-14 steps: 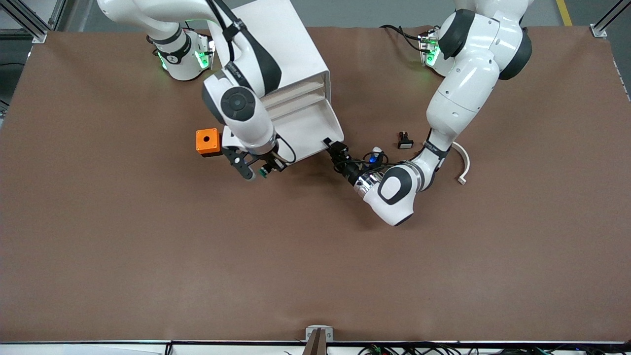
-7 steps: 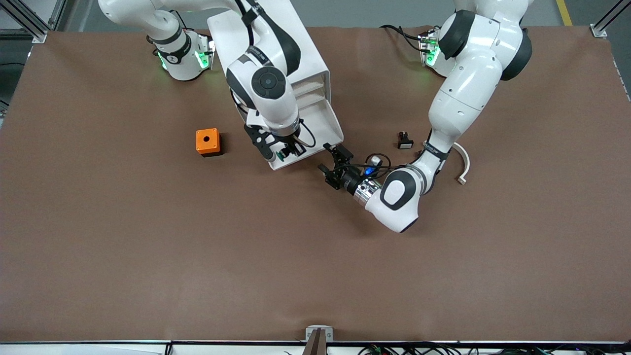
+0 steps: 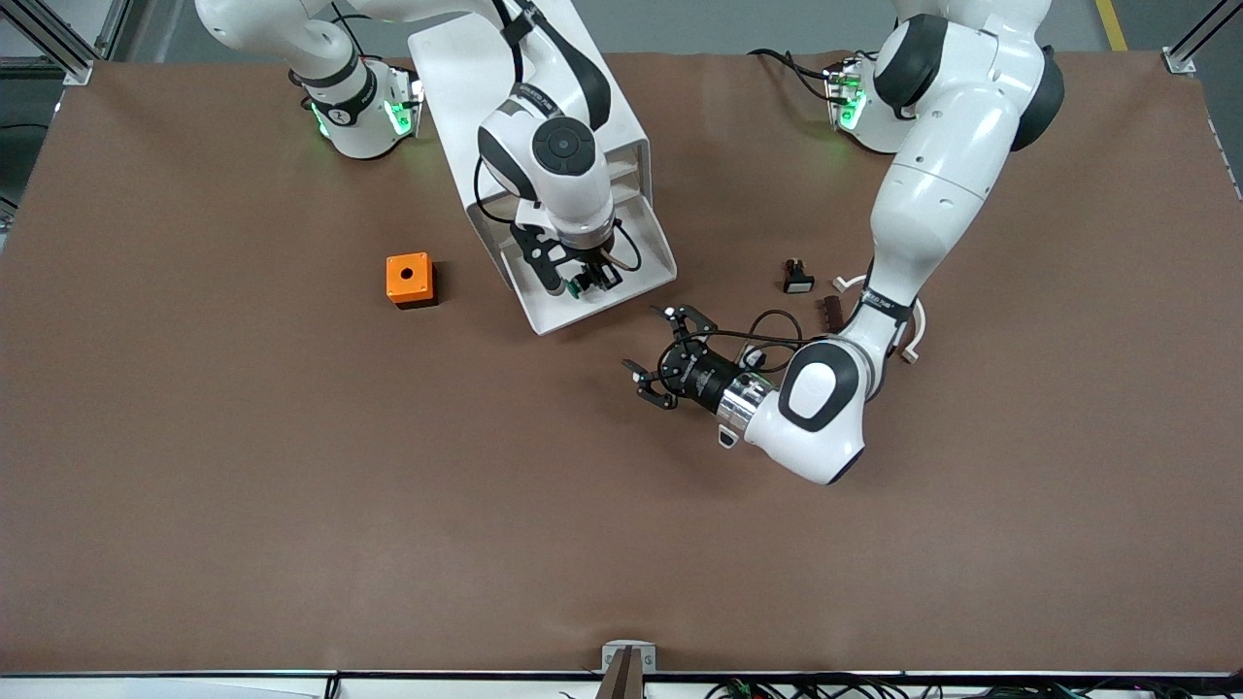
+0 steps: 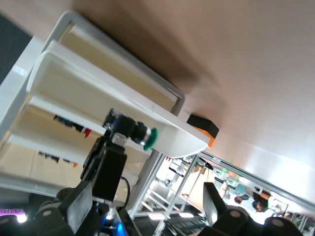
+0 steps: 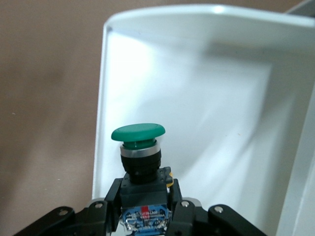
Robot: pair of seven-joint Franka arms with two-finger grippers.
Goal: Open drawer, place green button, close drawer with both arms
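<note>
The white cabinet [image 3: 466,68] stands near the right arm's base, with its lowest drawer [image 3: 529,291] pulled out toward the front camera. My right gripper [image 3: 583,280] hangs over the open drawer, shut on the button [image 5: 138,133] by its black-and-blue body, green cap pointing away from the wrist. The right wrist view has the drawer's white floor [image 5: 211,113] under the cap. The left wrist view shows the held button [image 4: 147,137] from the side, over the drawer [image 4: 172,137]. My left gripper [image 3: 653,348] is open and holds nothing, well above the bare table just off the drawer's front corner.
An orange box [image 3: 409,280] with a black hole sits beside the drawer, toward the right arm's end. A small black part with a white face [image 3: 797,280], a dark toothed strip [image 3: 831,309] and a white curved piece [image 3: 915,330] lie by the left arm's forearm.
My right gripper carried the button from beside the orange box to over the open drawer. My left gripper let go of the drawer's front corner, opened and drew back from it.
</note>
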